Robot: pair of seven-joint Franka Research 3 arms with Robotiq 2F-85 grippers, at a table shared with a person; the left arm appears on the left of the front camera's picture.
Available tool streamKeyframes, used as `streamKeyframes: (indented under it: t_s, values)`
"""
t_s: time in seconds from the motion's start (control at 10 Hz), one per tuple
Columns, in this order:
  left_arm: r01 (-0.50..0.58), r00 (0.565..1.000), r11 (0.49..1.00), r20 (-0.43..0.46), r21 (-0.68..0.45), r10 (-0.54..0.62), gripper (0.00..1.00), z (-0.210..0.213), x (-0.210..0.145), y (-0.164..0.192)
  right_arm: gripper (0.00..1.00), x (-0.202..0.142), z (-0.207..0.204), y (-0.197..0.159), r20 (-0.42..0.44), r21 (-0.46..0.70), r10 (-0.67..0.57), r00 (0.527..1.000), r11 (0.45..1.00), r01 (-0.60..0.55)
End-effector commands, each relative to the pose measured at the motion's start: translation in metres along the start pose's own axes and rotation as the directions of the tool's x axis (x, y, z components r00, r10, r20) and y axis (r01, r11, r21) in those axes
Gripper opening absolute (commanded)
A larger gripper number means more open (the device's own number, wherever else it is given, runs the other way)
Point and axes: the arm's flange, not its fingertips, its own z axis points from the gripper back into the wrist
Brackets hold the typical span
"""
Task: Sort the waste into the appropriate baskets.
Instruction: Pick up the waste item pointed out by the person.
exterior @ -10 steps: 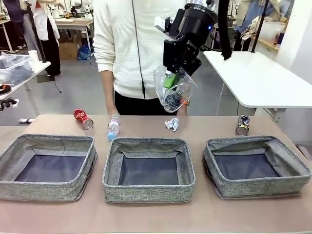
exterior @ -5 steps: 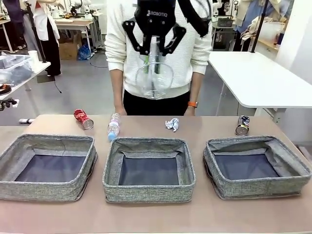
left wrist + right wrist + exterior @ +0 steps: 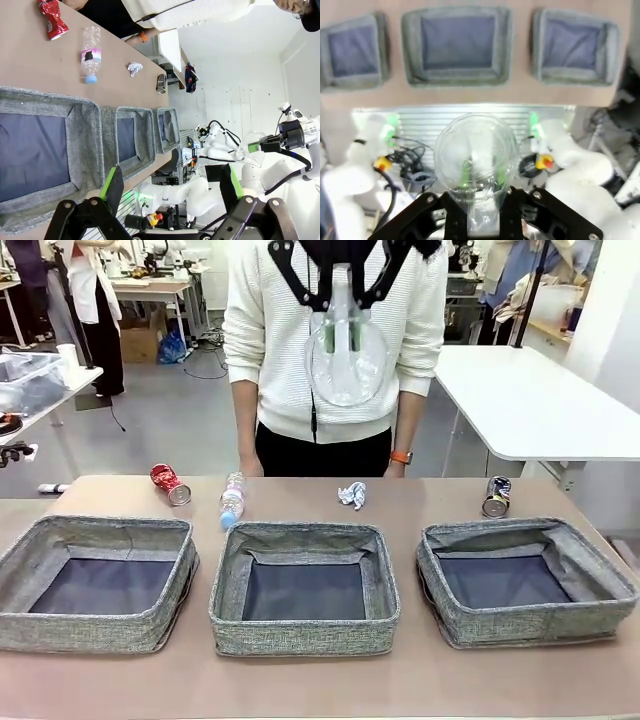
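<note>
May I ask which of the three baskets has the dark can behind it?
The right-hand basket: the dark can lies beyond its rim; the red can lies behind the left basket.

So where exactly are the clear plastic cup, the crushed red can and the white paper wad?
clear plastic cup (image 3: 345, 378): front view, its bulging lower middle.
crushed red can (image 3: 165, 478): front view, its red side.
crumpled white paper wad (image 3: 352, 495): front view, its centre.
</note>
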Motion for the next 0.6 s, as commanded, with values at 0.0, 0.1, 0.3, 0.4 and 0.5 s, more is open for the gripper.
streamKeyframes:
  t_s: [0.0, 0.1, 0.3, 0.4, 0.5]
  values:
    - [0.015, 1.000, 1.000, 0.006, -0.019, -0.015, 1.00, 0.000, 0.001, -0.002, 0.21, 0.008, 0.036, 0.017, 0.033, -0.037, -0.034, 0.999, 0.999, 0.035]
    - [0.015, 1.000, 1.000, 0.006, -0.019, -0.015, 1.00, 0.000, 0.001, -0.002, 0.21, 0.007, 0.042, 0.016, 0.038, -0.030, -0.039, 0.999, 0.999, 0.040]
    - [0.015, 1.000, 1.000, 0.006, -0.019, -0.015, 1.00, 0.000, 0.001, -0.002, 0.21, 0.008, 0.049, 0.014, 0.049, -0.022, -0.070, 0.996, 0.997, 0.071]
    - [0.015, 1.000, 1.000, 0.006, -0.019, -0.015, 1.00, 0.000, 0.001, -0.002, 0.21, 0.010, 0.047, 0.018, 0.032, -0.016, -0.049, 0.998, 0.999, 0.050]
    - [0.015, 1.000, 1.000, 0.006, -0.019, -0.015, 1.00, 0.000, 0.001, -0.002, 0.21, 0.011, 0.042, 0.021, 0.018, -0.012, -0.037, 0.999, 0.999, 0.038]
